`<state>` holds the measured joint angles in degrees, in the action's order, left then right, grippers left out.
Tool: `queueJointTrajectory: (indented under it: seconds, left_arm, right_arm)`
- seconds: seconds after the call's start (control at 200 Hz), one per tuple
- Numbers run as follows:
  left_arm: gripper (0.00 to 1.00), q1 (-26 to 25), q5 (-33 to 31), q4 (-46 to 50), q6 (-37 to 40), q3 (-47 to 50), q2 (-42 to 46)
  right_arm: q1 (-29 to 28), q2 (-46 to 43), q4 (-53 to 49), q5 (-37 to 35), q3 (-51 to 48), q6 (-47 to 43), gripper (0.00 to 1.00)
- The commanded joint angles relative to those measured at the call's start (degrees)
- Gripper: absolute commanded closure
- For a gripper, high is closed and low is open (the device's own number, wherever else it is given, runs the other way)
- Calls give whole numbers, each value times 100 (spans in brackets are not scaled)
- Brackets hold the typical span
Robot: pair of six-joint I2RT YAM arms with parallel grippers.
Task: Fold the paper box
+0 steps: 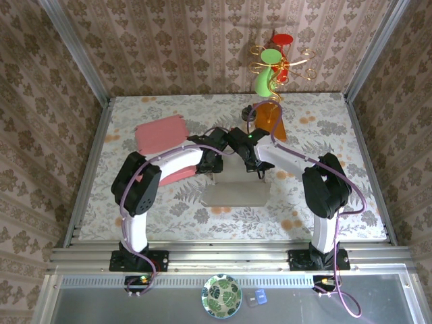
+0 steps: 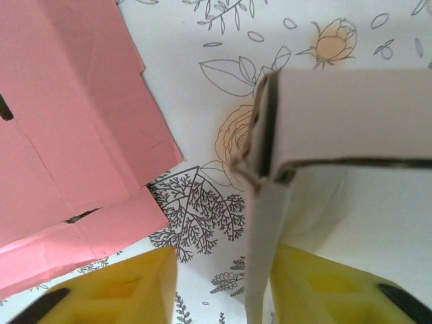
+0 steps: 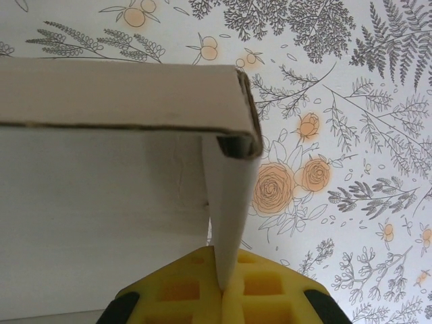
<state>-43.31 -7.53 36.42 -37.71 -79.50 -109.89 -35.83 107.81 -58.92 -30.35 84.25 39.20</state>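
Pink on its top face, the paper box point(image 1: 160, 135) lies flat on the flowery desk point(image 1: 337, 135), to the left of the grey card point(image 1: 236, 194) and a bit further back. Part of it is hidden under the left arm. In the left wrist view the paper box point(image 2: 67, 135) shows creases and small slits, and its edge is near the grey card point(image 2: 351, 115) but not touching it. The grey card sits in the middle of the desk with its back wall folded up. The left tool point(image 1: 214, 160) is at the back left corner of the grey card. The left tool point(image 2: 226, 283) is partly open. A thin side flap of the grey card stands between its yellow fingers point(image 2: 128, 290), and there is a gap on the left side of the flap, so it is not pinched. The right tool point(image 1: 251, 158) is at the back right corner of the grey card. The right tool point(image 3: 221, 283) is closed tight, and its yellow pads squeeze a thin side flap of the grey card point(image 3: 101, 202). An orange block point(image 1: 268, 118) lies behind the grey card, near the back of the desk.
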Motion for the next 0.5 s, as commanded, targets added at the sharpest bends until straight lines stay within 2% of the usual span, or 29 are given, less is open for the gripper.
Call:
queueJointTrajectory:
  seconds: [0.0, 0.125, 0.205, 0.245, 0.41, 0.49]
  left_arm:
    - [55, -126, 92, -182, 279, 21, 406]
    - [56, -50, 440, -385, 403, 145, 422]
    - [69, -11, 636, -494, 445, 222, 390]
    - [71, 8, 614, -389, 420, 187, 332]
    - [70, 37, 388, -227, 412, 181, 245]
    - [78, 25, 280, -149, 464, 121, 130]
  right_arm:
    - [19, -4, -33, -314, -79, 97, 100]
    - [40, 3, -38, -283, -84, 88, 100]
    - [41, 4, -40, -280, -79, 88, 100]
    - [50, -3, -38, -286, -80, 88, 100]
    - [59, 3, -33, -261, -66, 88, 100]
    - [59, 8, -28, -244, -77, 97, 100]
